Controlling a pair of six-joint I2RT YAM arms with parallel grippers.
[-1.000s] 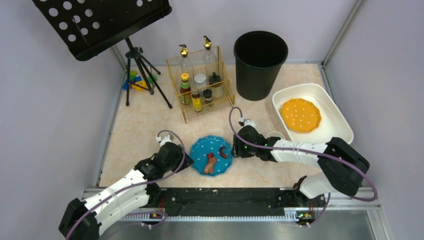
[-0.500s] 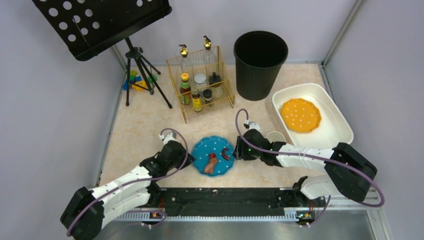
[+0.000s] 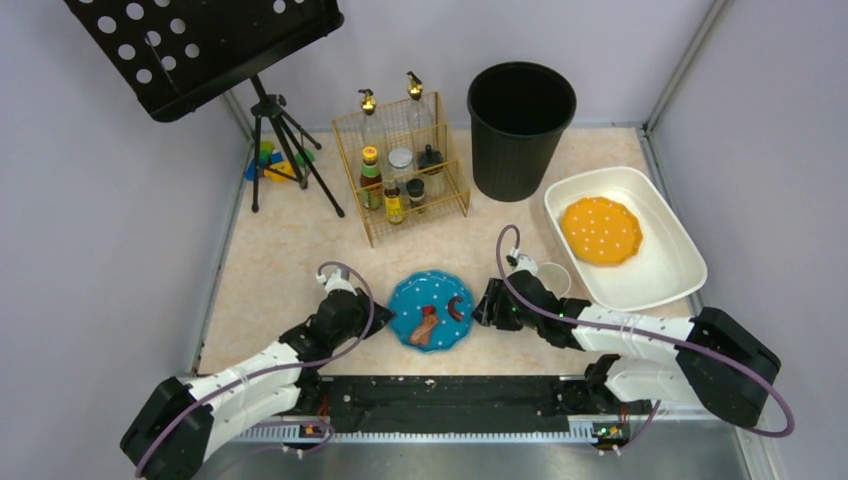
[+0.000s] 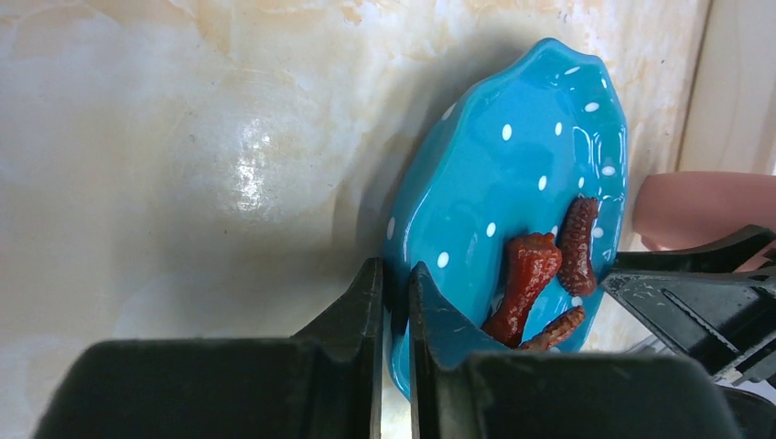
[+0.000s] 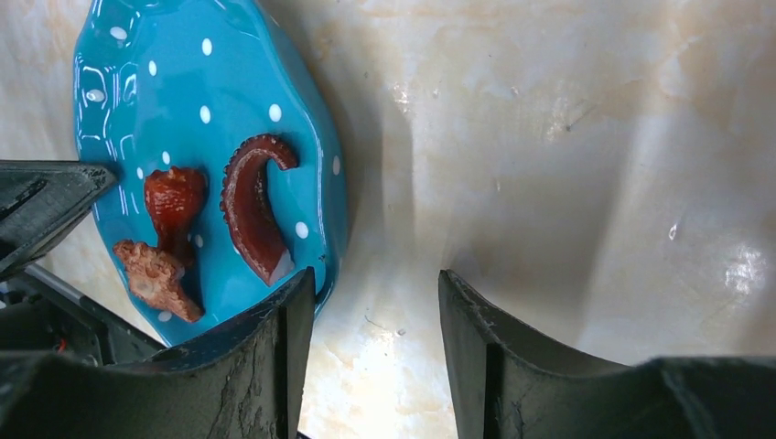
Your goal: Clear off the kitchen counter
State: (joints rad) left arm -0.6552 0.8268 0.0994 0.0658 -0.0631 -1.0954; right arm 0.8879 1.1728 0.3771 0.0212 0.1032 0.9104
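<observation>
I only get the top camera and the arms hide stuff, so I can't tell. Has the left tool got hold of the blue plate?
Observer: Yes. The left tool is shut on the blue plate at its rim, one finger on each side.
Operator: And the right one?
Observer: The right tool is open. The plate's edge shows between its fingers, with bare counter just beside it.
</observation>
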